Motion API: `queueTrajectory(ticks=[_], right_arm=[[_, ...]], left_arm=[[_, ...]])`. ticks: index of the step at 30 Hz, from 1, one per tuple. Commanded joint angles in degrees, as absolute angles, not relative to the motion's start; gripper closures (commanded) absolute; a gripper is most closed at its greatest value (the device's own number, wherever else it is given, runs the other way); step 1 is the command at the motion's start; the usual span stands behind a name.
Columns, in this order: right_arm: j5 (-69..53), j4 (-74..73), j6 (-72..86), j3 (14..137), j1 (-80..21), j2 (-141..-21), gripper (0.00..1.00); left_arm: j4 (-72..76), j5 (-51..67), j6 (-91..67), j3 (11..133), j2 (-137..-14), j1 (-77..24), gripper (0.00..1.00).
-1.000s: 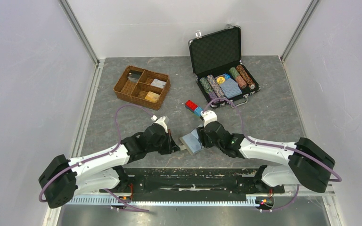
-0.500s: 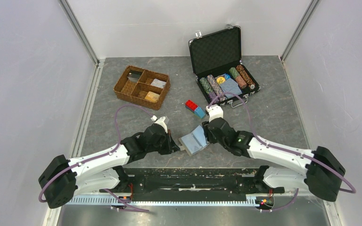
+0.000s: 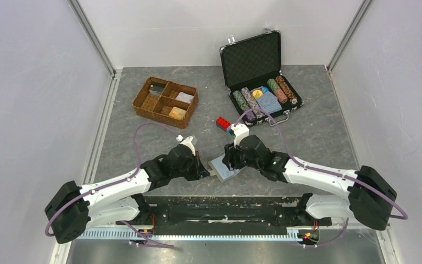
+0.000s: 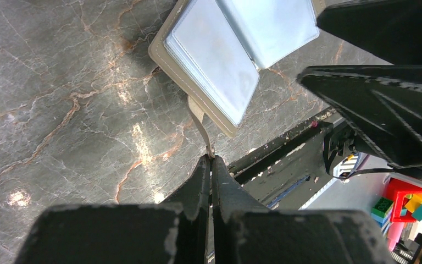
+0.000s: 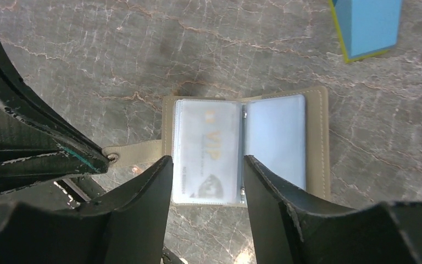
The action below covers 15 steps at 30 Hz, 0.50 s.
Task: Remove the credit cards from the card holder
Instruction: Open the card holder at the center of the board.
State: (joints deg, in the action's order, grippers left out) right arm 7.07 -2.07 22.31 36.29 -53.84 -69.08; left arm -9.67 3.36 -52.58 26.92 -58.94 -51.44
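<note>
Stretching across the whole view, the table (image 3: 318, 137) is carrying the case (image 3: 253, 60) at the back right and the tray (image 3: 165, 99) at the back left, both well apart from the work near the front edge. Between the two arms the holder (image 5: 321, 137) is lying open and flat, its clear sleeves facing up, with the blocks (image 3: 225, 125) near it. The right gripper (image 5: 207, 165) is hanging released just above it, jaws straddling the sleeve that is showing a pale card (image 5: 209, 137) marked VIP; no card is out yet, and I cannot tell whether the other sleeve is carrying one. The left gripper (image 4: 210, 159) is clenching the holder's thin tab (image 4: 200, 118) at its very end, anchoring it. The risks, as I am judging them: the card is sitting flush inside slick plastic, so closing jaws may be pinching sleeve and card together and dragging the whole holder upward; that pull may be slipping the tab out of so slight a hold; and squeezing across the card's width may be bowing it instead of sliding it free
</note>
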Motion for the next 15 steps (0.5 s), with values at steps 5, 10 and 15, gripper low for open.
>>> queueTrajectory(ticks=[5,10,15], right_arm=[[2.04,4.84,20.66,37.09,-54.03,-75.50,0.45],[2.86,7.53,19.87,35.62,-53.97,-77.89,0.40],[3.70,7.86,19.22,35.60,-54.17,-80.33,0.33]], left_arm=[[-7.60,3.39,-51.41,27.12,-58.53,-51.06,0.98],[-6.80,3.65,-51.59,26.50,-58.94,-51.06,0.98],[-6.16,4.04,-51.77,26.45,-59.29,-51.06,0.98]])
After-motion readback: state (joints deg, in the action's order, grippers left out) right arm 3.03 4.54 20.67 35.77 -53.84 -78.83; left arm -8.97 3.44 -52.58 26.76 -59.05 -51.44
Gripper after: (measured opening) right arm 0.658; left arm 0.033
